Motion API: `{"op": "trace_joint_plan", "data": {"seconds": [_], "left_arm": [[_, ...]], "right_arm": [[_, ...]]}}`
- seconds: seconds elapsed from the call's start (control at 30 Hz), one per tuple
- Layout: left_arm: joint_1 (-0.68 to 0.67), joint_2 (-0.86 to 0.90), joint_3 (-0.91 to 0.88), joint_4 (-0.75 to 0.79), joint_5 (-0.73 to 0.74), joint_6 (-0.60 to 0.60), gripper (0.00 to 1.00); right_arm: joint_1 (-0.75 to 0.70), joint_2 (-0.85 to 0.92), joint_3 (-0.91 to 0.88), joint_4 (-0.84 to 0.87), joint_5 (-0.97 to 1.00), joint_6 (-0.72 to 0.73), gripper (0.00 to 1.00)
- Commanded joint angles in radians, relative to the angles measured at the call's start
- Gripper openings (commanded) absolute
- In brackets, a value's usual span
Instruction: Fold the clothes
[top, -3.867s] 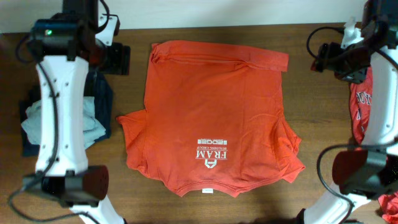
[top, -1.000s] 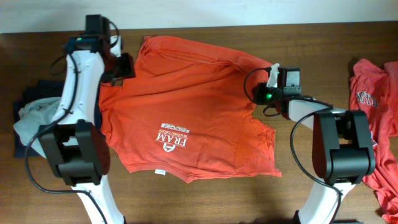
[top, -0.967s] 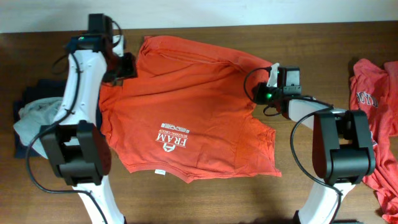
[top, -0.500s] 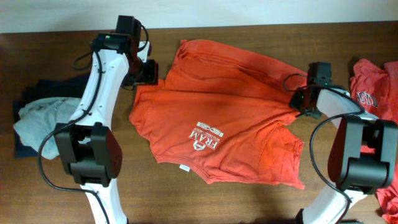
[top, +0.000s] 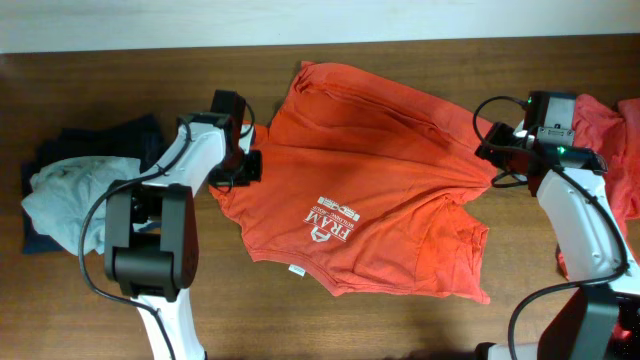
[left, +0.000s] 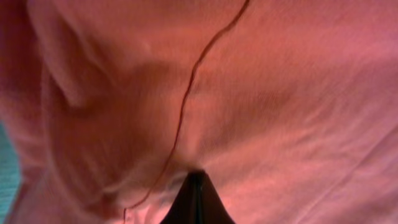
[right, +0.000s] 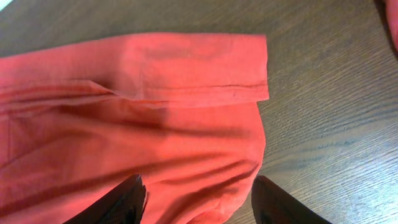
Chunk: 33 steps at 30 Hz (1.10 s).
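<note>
L gripper (top: 247, 166): jaws pressed tight to one dark point. Cloth of the orange T-shirt (top: 370, 170) is pinched at the tip, and in the wrist view the creases and a seam line run toward it.
L grip site: on the shirt's edge nearest the L arm. The rest of the shirt spreads away from the gripper toward the R arm.
L wrist view: cloth fills the view ahead of and on both sides of the tip. A thin strip at the left edge is not cloth; can't tell what it is.
R gripper (right: 199, 182): jaws stand wide, nothing between them but the shirt lying below. The fingers don't touch the cloth.
Shirt's bottom end: folded over, lies flat just ahead of the R gripper, hem facing toward it, w/ a stitched line along the hem.
Table (right: 323, 124): bare wood beyond the shirt's bottom end and to the R gripper's right.
Shirt pose: lies between the 2 grippers, skewed and wrinkled. White print (top: 330, 220) faces up, nearer the L gripper than the R one.
Grey garment (top: 55, 195): heaped on the navy garment (top: 110, 135), well apart from the L gripper on its outer side.
Red garment (top: 610, 120): near the R gripper on its outer side, partly under the R arm, not touching the orange T-shirt.
</note>
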Motion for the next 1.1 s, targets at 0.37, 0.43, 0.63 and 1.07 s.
{"op": "trace_joint_plan", "data": {"seconds": [0.37,0.43,0.63,1.07], "left_arm": [[0.135,0.252,0.174,0.179,-0.251,-0.021,0.0],[0.152,0.299,0.313,0.136,-0.237,-0.006,0.01],[0.156,0.341,0.741,-0.02,-0.229,0.102,0.08],[-0.01,0.341,1.21,-0.814,0.008,0.113,0.55]], "right_arm": [[0.001,-0.003,0.003,-0.033,-0.092,0.005,0.58],[0.003,-0.003,0.003,-0.038,-0.092,0.005,0.58],[0.036,-0.003,0.003,-0.051,-0.087,-0.018,0.58],[0.098,0.29,0.003,0.217,-0.26,-0.359,0.74]]}}
